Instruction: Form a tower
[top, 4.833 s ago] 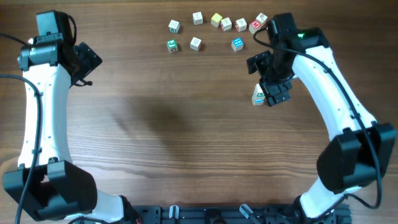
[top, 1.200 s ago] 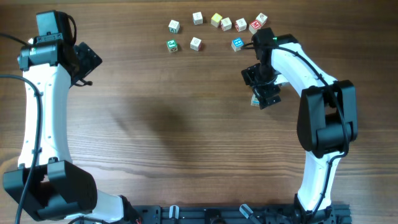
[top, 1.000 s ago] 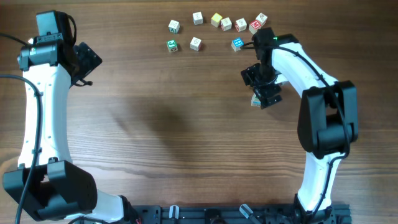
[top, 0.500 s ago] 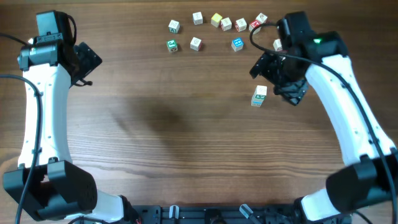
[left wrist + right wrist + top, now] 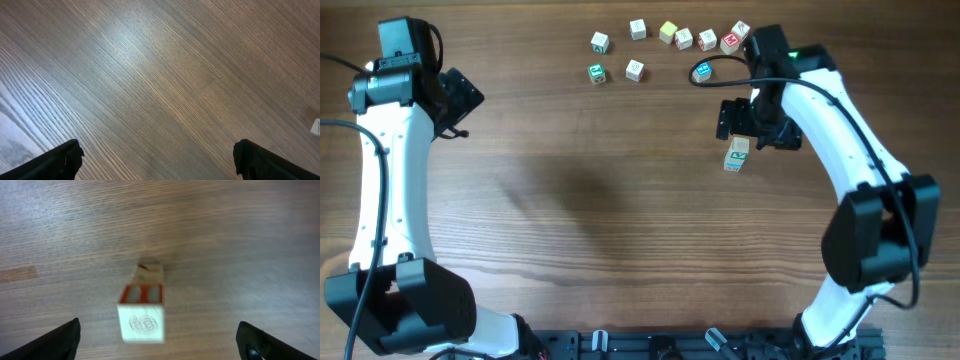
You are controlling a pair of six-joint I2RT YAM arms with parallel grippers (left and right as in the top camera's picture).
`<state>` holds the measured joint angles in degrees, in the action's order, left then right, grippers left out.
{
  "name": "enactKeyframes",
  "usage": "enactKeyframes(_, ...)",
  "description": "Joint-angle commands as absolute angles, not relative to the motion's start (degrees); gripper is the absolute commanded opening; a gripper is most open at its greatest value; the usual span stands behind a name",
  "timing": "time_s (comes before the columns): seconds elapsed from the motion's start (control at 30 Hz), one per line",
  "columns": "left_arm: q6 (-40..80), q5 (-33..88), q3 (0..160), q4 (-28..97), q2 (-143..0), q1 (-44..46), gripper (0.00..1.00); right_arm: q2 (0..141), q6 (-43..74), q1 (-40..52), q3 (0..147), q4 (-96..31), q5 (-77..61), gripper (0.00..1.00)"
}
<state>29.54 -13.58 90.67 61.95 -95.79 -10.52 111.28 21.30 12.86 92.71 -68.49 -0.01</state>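
The tower (image 5: pixel 736 155) is a short stack of pale wooden letter cubes on the table's right half. In the right wrist view the tower (image 5: pixel 142 307) shows a pale top face with an embossed picture and a red side face, with a lower cube peeking out behind. My right gripper (image 5: pixel 755 124) hovers just beyond the stack, open wide and touching nothing. Its dark fingertips (image 5: pixel 60 340) sit at the lower corners of the wrist view, and the right gripper (image 5: pixel 160 342) holds nothing. My left gripper (image 5: pixel 460 95) is far off at the left, and the left gripper (image 5: pixel 157 160) is open over bare wood.
Several loose letter cubes lie along the far edge, among them a yellow-topped cube (image 5: pixel 668 32), a red-faced cube (image 5: pixel 732 40) and a blue-faced cube (image 5: pixel 702 71) close to the right arm. A white cube's corner (image 5: pixel 316 126) shows at the left wrist view's right edge.
My right gripper, down around the tower a second ago, has lifted off and drawn back toward the far side. The tower stands on its own. The left arm has not moved.
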Motion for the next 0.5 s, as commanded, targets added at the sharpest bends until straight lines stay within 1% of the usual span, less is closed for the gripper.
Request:
enactKeyframes(0.0, 30.5, -13.5, 90.4, 62.0, -96.3, -10.7, 1.00, 116.2, 18.0, 12.8, 92.2, -67.9, -3.2, 1.00)
enactKeyframes(0.1, 30.5, -13.5, 90.4, 62.0, -96.3, -10.7, 1.00, 120.1, 18.0, 12.8, 92.2, -68.0, -3.2, 1.00)
enactKeyframes(0.27, 30.5, -13.5, 90.4, 62.0, -96.3, -10.7, 1.00, 121.6, 18.0, 12.8, 92.2, -67.1, -3.5, 0.99)
enactKeyframes(0.3, 30.5, -13.5, 90.4, 62.0, -96.3, -10.7, 1.00, 122.1, 18.0, 12.8, 92.2, -66.9, -3.5, 0.96)
enactKeyframes(0.47, 30.5, -13.5, 90.4, 62.0, -96.3, -10.7, 1.00, 123.5, 18.2, 12.8, 92.2, -66.7, -5.3, 0.79)
